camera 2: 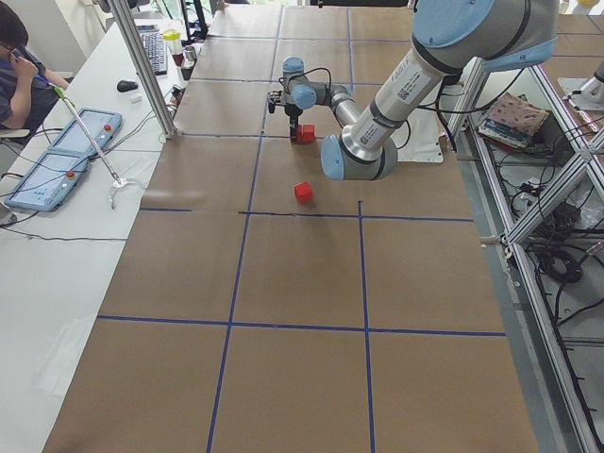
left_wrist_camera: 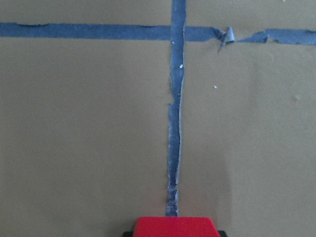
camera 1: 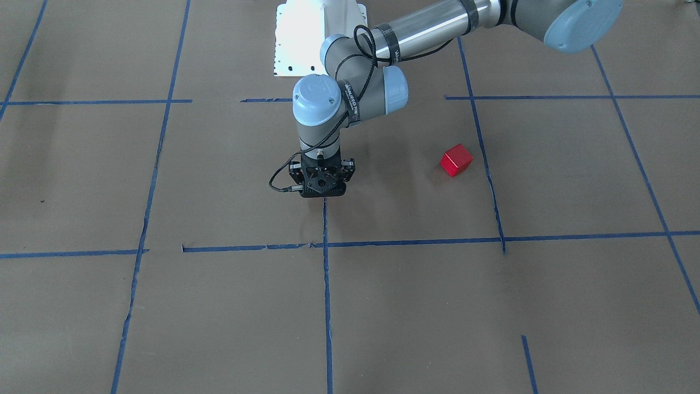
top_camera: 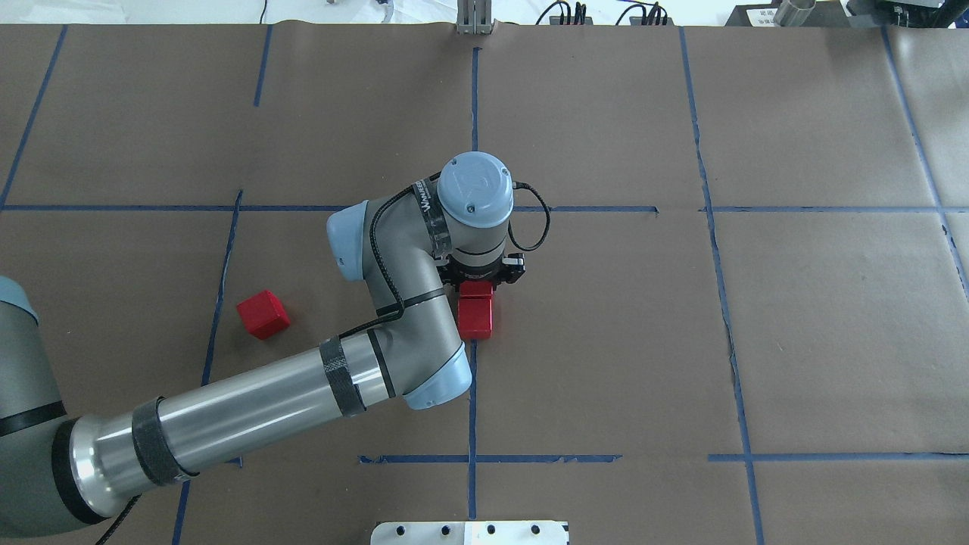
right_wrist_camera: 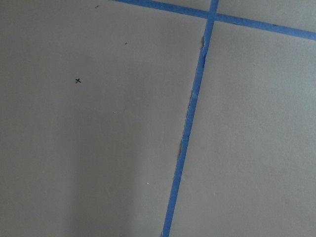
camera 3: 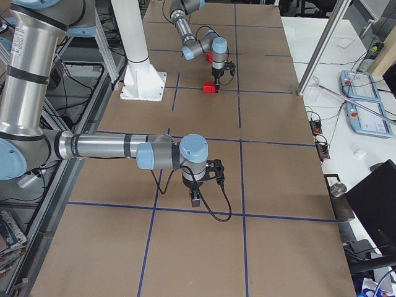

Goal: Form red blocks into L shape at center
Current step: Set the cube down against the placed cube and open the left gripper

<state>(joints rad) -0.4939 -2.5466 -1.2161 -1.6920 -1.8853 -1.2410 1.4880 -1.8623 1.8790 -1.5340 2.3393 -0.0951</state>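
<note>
Left end effector (camera 1: 322, 186) was low over the center (top_camera: 590, 333), jaws apparently closed on the gripped block (left_wrist_camera: 173, 227); dark fingertips (left_wrist_camera: 127, 233) flanked both its sides in the wrist view. That cube sat on the long tape line (left_wrist_camera: 174, 123), touching or just beside the placed block (top_camera: 475, 319); the pair read as one straight bar.

Loose block (top_camera: 263, 314) lay well apart, toward the robot's left, near a grid line, rotated off square.

Right end effector (camera 3: 194, 198) hung over bare worktop (top_camera: 825, 333); open or closed, could not tell.

Handling judgement: the cubes looked light, rigid and glossy, so likely slippery. Best taken across two opposite flat faces, with the jaws squared to the rotated cube. A corner pinch could twist it or squirt it out.
</note>
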